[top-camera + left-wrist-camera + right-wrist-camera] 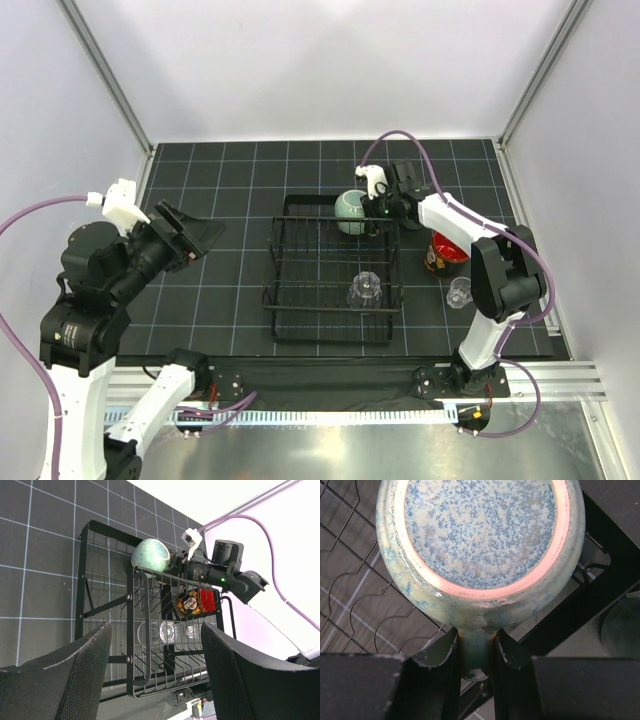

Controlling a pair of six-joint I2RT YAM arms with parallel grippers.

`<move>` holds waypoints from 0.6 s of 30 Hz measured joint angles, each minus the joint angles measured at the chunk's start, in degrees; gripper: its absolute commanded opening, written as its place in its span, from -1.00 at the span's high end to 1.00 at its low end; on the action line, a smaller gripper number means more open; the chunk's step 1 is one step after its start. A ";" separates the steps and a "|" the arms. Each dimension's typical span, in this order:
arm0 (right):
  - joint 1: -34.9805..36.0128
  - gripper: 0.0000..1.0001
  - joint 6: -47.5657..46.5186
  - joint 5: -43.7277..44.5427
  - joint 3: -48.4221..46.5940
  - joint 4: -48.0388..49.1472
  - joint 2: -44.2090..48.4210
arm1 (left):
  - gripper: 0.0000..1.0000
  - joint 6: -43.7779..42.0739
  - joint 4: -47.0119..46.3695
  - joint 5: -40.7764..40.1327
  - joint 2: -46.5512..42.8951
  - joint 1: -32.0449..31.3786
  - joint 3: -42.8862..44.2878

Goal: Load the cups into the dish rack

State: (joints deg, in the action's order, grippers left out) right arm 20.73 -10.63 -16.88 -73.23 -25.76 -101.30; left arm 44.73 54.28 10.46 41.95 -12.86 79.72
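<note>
The speckled pale-green mug (480, 545) is a squat, rounded vessel, its glaze flecked with blue over pale green, with a bare pinkish ring around the foot. It is turned over. The right wrist view looks at its flat base, and the mouth faces away, out of sight. Its base-to-mouth axis therefore runs roughly up and down, base uppermost, while the handle sticks out sideways to the right, toward the right gripper (477, 652). That gripper is clenched on the handle, with one dark finger pressed on each side of it. The mug hangs at the far right corner of the dish rack (285, 262), over the black wire rim. I cannot tell whether it touches the wires. A clear glass (365, 290) stands inside the rack, toward its near right part. On the gridded black table to the right of the rack are the dark cup with red inside and a skull print (444, 252) and, nearer the arm bases, a second clear glass (460, 293). The left gripper (190, 232) is raised well to the left of the rack, with its jaws spread and nothing between them.
</note>
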 measured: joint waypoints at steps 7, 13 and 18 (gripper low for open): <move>1.33 0.73 0.00 2.43 1.70 2.56 0.00 | -0.41 -0.02 0.42 -0.09 -0.24 -0.02 0.00; 1.33 0.43 -0.09 2.82 4.26 5.68 0.26 | -0.41 -0.15 0.90 -0.42 -0.24 -0.02 0.63; 1.33 0.24 -0.20 3.23 4.79 5.88 0.46 | -0.41 -0.17 0.94 -0.39 -0.22 -0.02 0.74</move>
State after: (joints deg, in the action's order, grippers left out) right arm 22.06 -10.83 -13.65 -68.45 -19.88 -100.84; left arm 44.56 55.22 10.07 41.74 -12.88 80.47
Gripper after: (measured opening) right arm 0.336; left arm 0.705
